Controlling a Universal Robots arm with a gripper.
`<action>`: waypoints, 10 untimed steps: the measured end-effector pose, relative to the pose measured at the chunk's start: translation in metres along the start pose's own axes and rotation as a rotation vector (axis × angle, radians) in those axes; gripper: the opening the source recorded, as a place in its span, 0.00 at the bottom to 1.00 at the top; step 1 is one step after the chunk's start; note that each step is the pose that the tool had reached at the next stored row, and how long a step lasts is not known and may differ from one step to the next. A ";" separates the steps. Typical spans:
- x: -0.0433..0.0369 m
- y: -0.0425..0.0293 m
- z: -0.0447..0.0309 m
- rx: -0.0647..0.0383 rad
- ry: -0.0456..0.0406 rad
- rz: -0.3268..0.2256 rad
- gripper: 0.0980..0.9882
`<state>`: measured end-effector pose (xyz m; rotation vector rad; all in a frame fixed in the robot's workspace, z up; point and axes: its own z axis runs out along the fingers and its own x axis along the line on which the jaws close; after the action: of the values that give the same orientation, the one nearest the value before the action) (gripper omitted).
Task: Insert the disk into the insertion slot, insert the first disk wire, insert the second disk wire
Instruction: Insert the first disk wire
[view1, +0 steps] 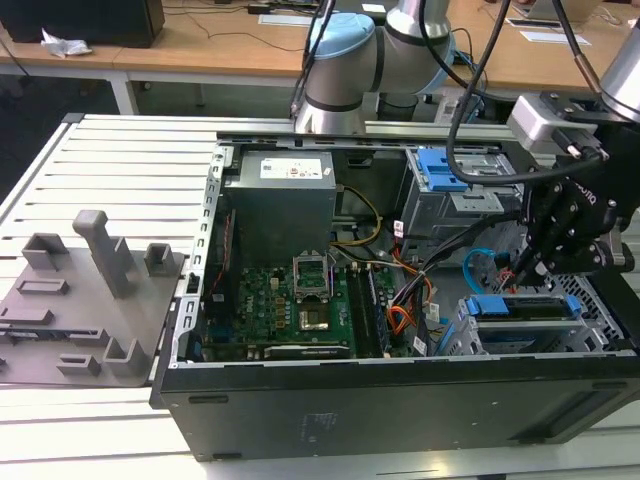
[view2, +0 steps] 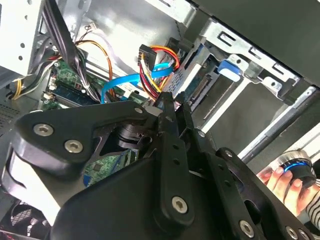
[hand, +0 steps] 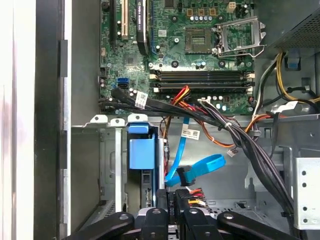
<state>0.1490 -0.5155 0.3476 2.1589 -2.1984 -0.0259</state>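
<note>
The disk (view1: 522, 307), silver in a bright blue carrier, lies inside the insertion slot (view1: 560, 338), a perforated metal cage at the case's front corner on the exterior view's right. Its blue carrier (hand: 141, 150) and connector edge (view2: 200, 89) face my gripper in both wrist views. My gripper (view1: 520, 270) hovers just above and beside the disk's end. The fingers (view2: 167, 117) are pressed together, and a red-and-yellow disk wire (view2: 156, 75) with a black plug (view2: 145, 50) runs into their tips. A blue disk wire (hand: 200, 167) with a black plug loops loose beside my gripper (hand: 171, 199).
The open case holds a motherboard (view1: 290, 300), a grey power supply (view1: 280, 200) and a taller cage with a blue tab (view1: 440, 168). Black cable bundles (hand: 240, 135) cross near the slot. A grey fixture plate (view1: 80, 300) lies left of the case. A person's hand (view2: 277, 180) holds a small device.
</note>
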 end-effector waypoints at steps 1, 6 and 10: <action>0.0015 0.0000 0.0000 0.000 0.0001 0.000 0.10; 0.0073 -0.0001 0.0003 0.000 0.0000 0.000 0.10; 0.0089 -0.0002 0.0010 0.000 -0.0002 0.000 0.10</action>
<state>0.1490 -0.5244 0.3469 2.1590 -2.1984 -0.0261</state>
